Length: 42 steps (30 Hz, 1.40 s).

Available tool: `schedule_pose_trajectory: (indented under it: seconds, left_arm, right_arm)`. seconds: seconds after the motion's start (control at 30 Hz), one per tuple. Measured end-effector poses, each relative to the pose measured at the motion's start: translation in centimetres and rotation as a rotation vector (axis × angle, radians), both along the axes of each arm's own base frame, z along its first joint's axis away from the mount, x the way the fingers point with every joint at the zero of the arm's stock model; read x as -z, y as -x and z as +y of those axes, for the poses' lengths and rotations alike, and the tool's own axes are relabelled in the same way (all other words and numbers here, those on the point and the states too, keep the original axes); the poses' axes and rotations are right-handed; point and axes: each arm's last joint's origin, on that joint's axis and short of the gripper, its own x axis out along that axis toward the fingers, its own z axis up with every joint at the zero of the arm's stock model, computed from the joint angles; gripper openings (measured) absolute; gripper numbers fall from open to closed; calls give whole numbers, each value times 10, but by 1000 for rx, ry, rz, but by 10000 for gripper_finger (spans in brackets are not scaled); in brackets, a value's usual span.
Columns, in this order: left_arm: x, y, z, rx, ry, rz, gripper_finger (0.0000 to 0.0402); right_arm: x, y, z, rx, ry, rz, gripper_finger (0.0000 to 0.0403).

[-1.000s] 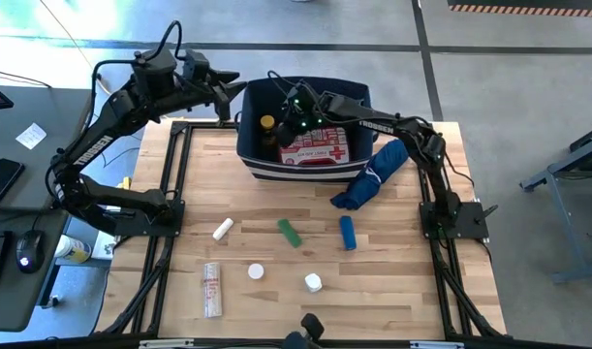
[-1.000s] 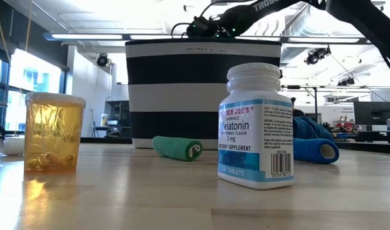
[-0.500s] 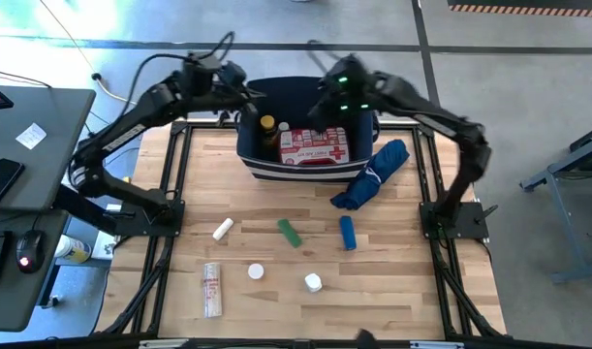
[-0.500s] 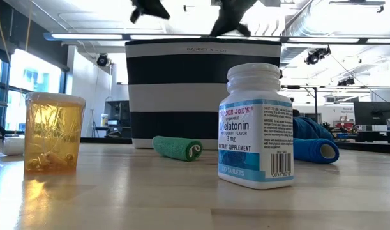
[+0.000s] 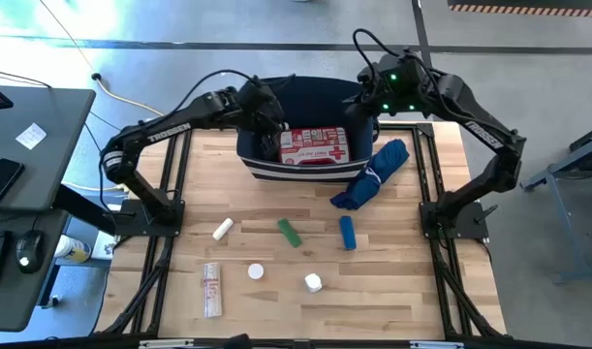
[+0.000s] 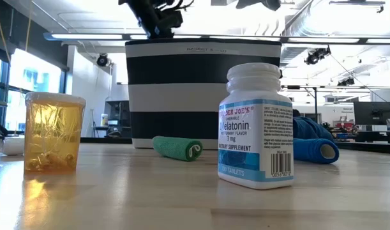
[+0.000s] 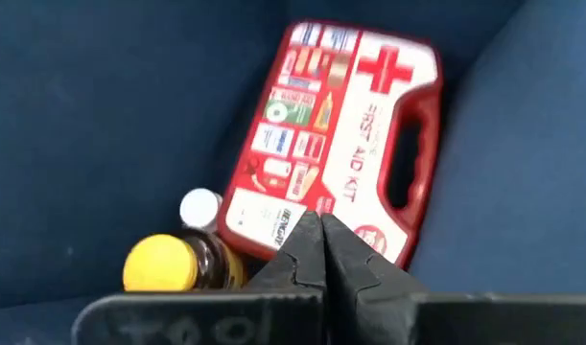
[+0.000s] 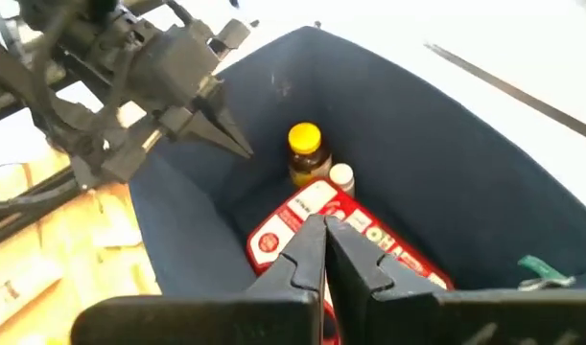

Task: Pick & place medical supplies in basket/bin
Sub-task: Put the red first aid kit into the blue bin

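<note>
The navy bin (image 5: 262, 163) with a white stripe stands at the table's far middle. In it lie a red-and-white first aid pouch (image 7: 340, 134), a yellow-capped amber bottle (image 7: 163, 264) and a small white bottle (image 7: 200, 206). My left gripper (image 5: 271, 121) hovers shut in the bin's left part, its fingers below the rim (image 6: 159, 22). My right gripper (image 5: 373, 97) is shut above the bin's far right corner. On the table lie a white tube (image 5: 223, 229), a green roll (image 5: 290, 233), a blue roll (image 5: 348, 233), a flat pale box (image 5: 212, 289) and a white bottle (image 5: 314, 282).
A royal-blue fabric bundle with white trim (image 5: 373, 174) lies right of the bin. An amber vial with a white round cap (image 5: 256, 272) stands near the flat box. In the low view a melatonin bottle (image 6: 255, 128) and the amber vial (image 6: 51, 131) stand close to the camera.
My left gripper has swung from outside the bin's far left corner toward the table's right and near edge, coming down into the bin's left part. My right gripper has risen out of the bin and gone toward the table's right and far edge.
</note>
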Motion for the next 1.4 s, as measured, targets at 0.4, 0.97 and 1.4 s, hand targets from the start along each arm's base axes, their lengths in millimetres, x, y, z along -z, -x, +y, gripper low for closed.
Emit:
schedule_pose_trajectory:
  seconds: [0.4, 0.97, 1.4]
  left_arm:
    - [-34, -36, 11, 32, -39, 146, 22]
    - [54, -68, 57, 236, 179, 639, 22]
    - [105, -85, 69, 238, 209, 781, 22]
  right_arm:
    - [3, -5, 17, -84, -11, 41, 2]
    - [5, -14, 50, -170, -3, 72, 1]
    - [5, -15, 53, -150, -27, 61, 2]
